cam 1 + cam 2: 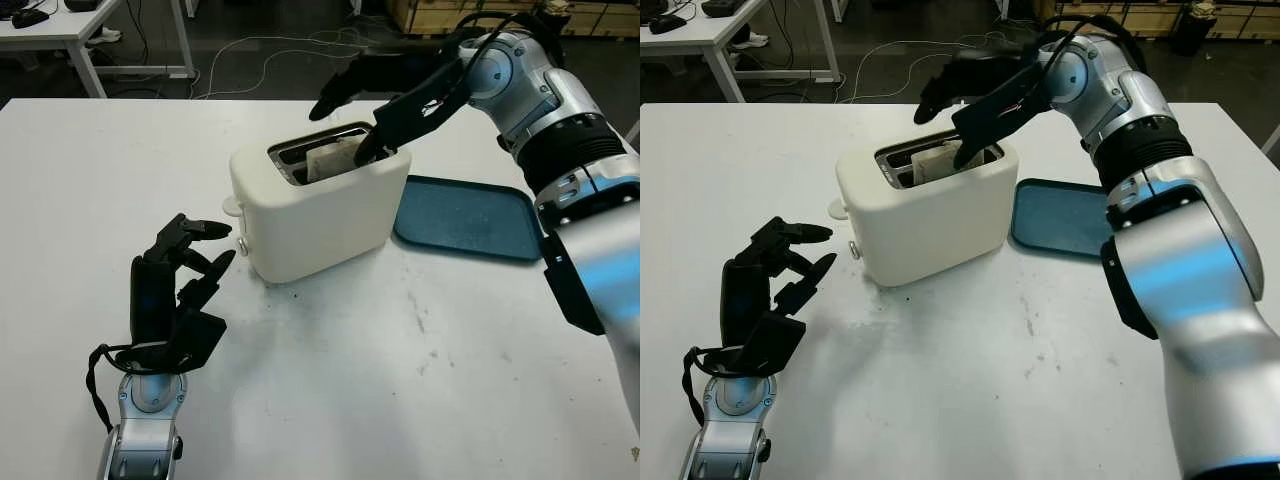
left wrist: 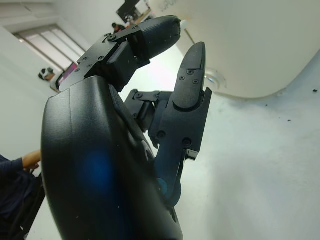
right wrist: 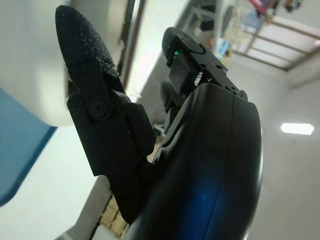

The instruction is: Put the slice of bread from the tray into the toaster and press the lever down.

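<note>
Right hand (image 1: 375,125): mine, above toaster (image 1: 320,205), fingers apart, holding nothing.
Bread (image 1: 330,158): in slot, sitting high.
Risk: finger snags it, tilting.
Left hand (image 1: 180,290): mostly closed near lever (image 1: 232,206).

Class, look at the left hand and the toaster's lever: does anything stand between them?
Nothing visible does. The left hand is mostly closed above bare table, just short of the toaster's end where the lever sticks out. The bread already sits in the slot.
</note>
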